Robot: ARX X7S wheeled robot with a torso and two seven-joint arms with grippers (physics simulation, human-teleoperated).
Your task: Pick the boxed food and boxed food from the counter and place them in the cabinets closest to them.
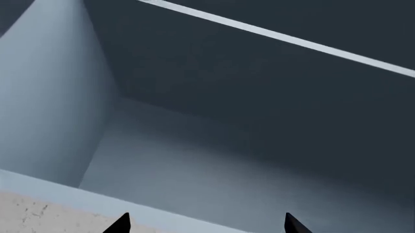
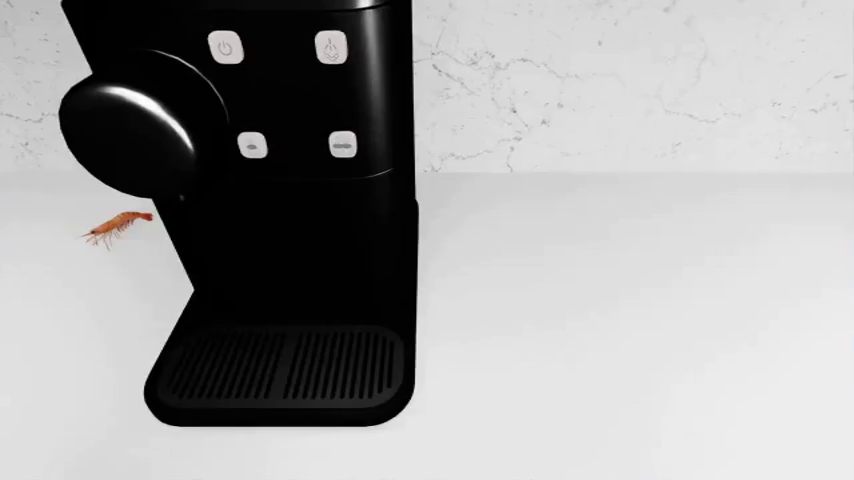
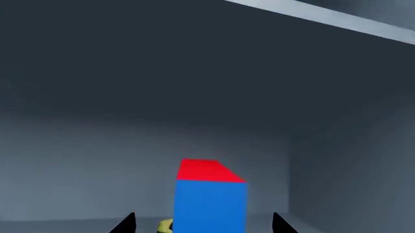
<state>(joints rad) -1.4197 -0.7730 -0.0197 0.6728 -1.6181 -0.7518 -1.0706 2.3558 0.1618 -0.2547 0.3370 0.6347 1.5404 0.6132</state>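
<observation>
In the right wrist view a blue boxed food [image 3: 209,199] with a red top stands upright inside a grey cabinet [image 3: 162,73]. My right gripper [image 3: 202,224] is open. Its two dark fingertips [image 3: 127,224] stand well apart on either side of the box, with a gap on each side. A small yellow patch [image 3: 166,225] shows beside the box's base. In the left wrist view my left gripper [image 1: 206,224] is open with nothing between its tips, facing into another grey cabinet [image 1: 259,97]. The white counter [image 2: 641,320] shows in the head view, where neither gripper appears.
A tall black coffee machine [image 2: 280,200] with a drip tray [image 2: 274,370] stands on the counter at the left. A small orange shrimp [image 2: 118,228] lies beside it. A marbled white wall [image 2: 641,80] runs behind. A pale cabinet edge [image 1: 279,36] crosses the left wrist view.
</observation>
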